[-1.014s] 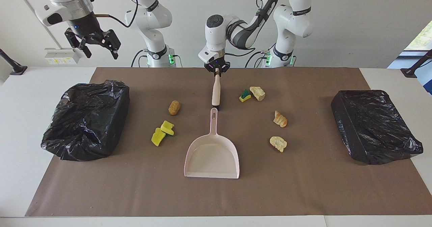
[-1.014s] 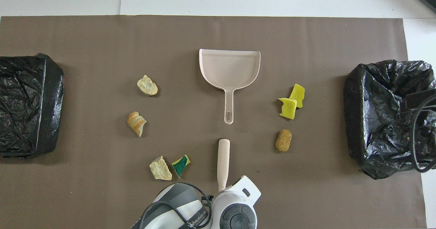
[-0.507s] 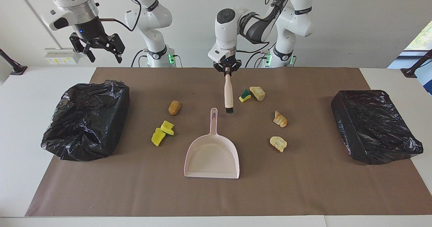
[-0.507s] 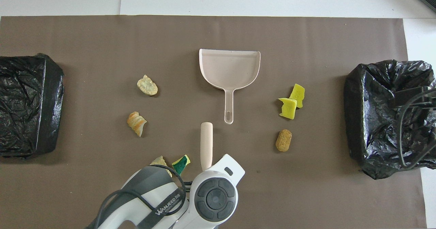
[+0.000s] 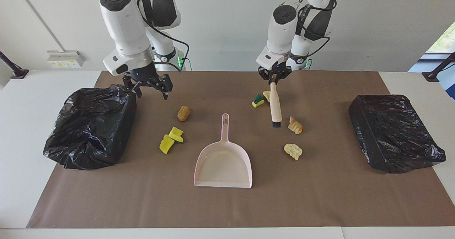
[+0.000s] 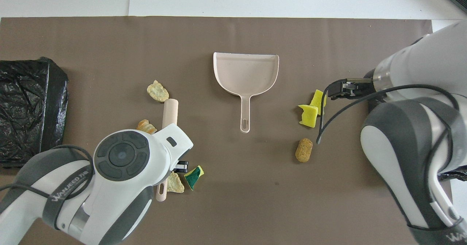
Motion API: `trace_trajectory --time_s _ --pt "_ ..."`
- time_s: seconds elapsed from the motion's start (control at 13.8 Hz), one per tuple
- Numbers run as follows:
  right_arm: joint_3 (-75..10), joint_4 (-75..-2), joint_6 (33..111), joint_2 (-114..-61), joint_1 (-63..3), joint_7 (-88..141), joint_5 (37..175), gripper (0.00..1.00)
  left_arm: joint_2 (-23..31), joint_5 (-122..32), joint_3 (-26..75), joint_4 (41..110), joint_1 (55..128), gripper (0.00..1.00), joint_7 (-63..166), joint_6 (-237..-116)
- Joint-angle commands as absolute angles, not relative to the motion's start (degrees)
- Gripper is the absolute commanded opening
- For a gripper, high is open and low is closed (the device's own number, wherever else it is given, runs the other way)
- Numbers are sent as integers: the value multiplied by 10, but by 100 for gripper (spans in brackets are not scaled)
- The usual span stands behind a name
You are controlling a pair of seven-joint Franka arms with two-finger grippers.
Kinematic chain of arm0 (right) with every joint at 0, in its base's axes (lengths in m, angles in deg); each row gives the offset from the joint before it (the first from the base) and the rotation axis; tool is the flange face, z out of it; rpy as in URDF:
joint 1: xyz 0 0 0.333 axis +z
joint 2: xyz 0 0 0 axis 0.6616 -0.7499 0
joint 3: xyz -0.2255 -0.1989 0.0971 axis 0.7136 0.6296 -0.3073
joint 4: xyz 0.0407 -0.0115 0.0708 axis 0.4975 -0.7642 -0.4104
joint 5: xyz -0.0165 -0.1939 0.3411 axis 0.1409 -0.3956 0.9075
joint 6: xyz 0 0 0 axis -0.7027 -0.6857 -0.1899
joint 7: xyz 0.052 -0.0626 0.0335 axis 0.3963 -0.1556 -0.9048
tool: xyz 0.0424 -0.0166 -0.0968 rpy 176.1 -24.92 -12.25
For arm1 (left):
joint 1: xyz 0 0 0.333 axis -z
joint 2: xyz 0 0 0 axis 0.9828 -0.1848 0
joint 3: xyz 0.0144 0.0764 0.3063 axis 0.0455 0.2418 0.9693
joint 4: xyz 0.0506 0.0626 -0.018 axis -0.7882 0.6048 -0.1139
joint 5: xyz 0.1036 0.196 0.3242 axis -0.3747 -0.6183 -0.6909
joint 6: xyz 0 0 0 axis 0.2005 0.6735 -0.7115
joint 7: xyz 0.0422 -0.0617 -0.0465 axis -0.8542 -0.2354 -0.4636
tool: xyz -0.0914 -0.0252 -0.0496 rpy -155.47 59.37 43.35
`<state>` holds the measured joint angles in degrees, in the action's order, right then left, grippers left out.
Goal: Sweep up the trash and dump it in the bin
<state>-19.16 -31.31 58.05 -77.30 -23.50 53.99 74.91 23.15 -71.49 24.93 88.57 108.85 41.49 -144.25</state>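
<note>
My left gripper (image 5: 273, 81) is shut on the handle of the pale pink brush (image 5: 274, 107), which hangs bristles down beside a striped bread lump (image 5: 295, 126). In the overhead view my left arm covers most of the brush (image 6: 170, 111). Other trash lies on the brown mat: a bread lump (image 5: 293, 150), a green-and-yellow sponge (image 5: 258, 100), a brown lump (image 5: 183, 113) and yellow sponge chunks (image 5: 171, 138). The pink dustpan (image 5: 223, 164) lies empty in the middle. My right gripper (image 5: 150, 89) is open and empty, high over the mat beside a bin.
Two bins lined with black bags stand on the mat, one (image 5: 90, 125) at the right arm's end and one (image 5: 394, 132) at the left arm's end. The brown mat (image 5: 320, 196) covers most of the white table.
My left gripper has carried the brush toward the left arm's end, from near the dustpan's handle to the bread lumps. My right arm has come down and toward the middle, to beside the bin.
</note>
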Motion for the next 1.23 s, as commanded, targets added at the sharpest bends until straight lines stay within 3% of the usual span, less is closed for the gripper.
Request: trace_trajectory --time_s 0.0,0.22,0.36,0.58,0.8,1.16 --pt "-190 -308 612 -802 -199 631 758 100 223 -725 242 888 1017 0 516 -1465" --pt "-190 -305 668 -855 -167 679 758 100 197 -726 242 883 940 0 665 -1531" --pt "-190 -303 688 -879 -129 721 770 100 149 -728 242 840 897 0 764 -1545" --pt "-191 -303 695 -898 -86 749 785 100 76 -782 242 780 871 0 859 -1567" --pt "-193 -308 724 -923 -78 745 799 100 45 -784 242 769 849 0 933 -1623" --pt "-194 -310 767 -963 -58 734 799 100 -2 -815 241 737 838 0 983 -1618"
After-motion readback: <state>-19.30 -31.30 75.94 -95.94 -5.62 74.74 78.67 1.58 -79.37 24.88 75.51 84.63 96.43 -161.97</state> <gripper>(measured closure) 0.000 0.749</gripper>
